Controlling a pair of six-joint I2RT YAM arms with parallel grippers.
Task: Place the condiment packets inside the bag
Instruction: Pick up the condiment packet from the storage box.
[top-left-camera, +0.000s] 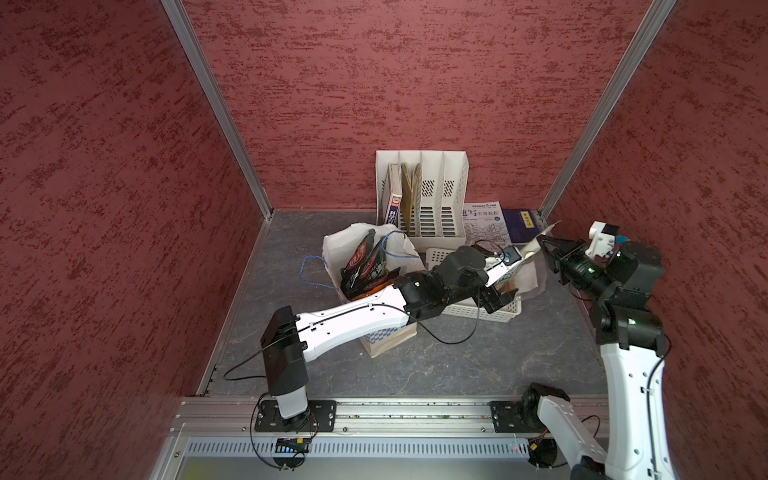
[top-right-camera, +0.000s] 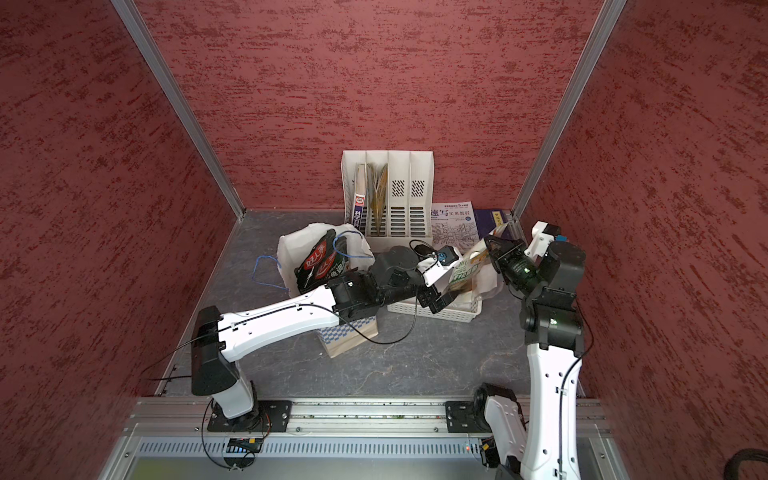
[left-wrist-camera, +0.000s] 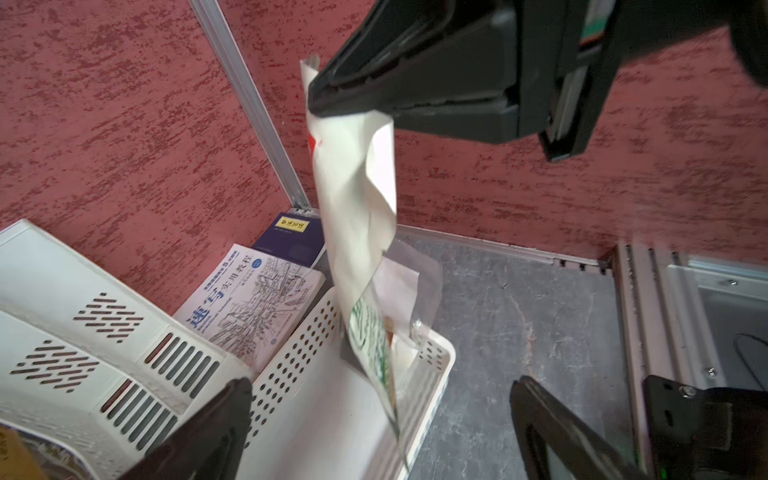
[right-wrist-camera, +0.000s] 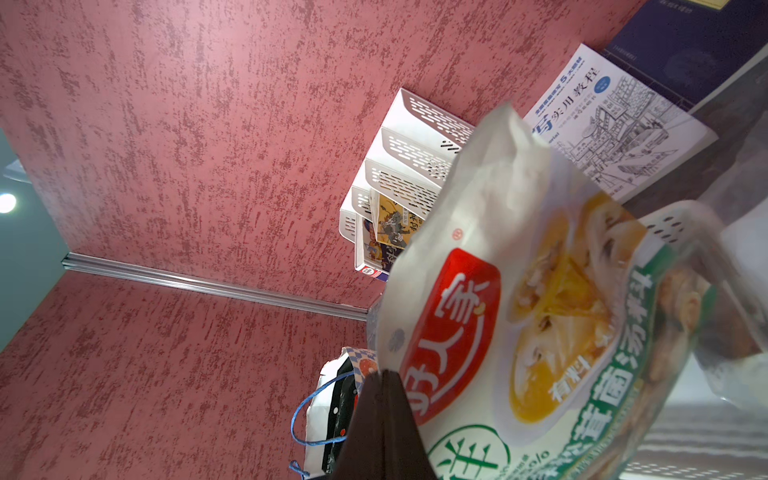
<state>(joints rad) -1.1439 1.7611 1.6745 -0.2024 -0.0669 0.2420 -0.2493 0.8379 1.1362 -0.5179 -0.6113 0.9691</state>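
Note:
My right gripper (top-left-camera: 542, 242) (right-wrist-camera: 384, 376) is shut on the top corner of a white and green condiment packet (top-right-camera: 469, 266) (right-wrist-camera: 519, 311) with a red logo. The packet (left-wrist-camera: 353, 199) hangs down over the white basket (left-wrist-camera: 291, 340). My left gripper (left-wrist-camera: 380, 384) (top-right-camera: 442, 291) stands open around the packet's lower end without touching it. The bag (top-left-camera: 353, 245) (top-right-camera: 291, 249) stands upright to the left, and several black condiment packets (top-left-camera: 365, 266) (top-right-camera: 320, 262) stick out of its top. My left forearm crosses in front of the bag's checkered lower part.
A white file organizer (top-left-camera: 422, 195) with books stands at the back wall. A sketch book (top-left-camera: 484, 224) and a dark blue book (top-left-camera: 523, 224) lie beside it. Crumpled clear wrapping (left-wrist-camera: 415, 291) sits at the basket's right end. The right wall is close behind my right arm.

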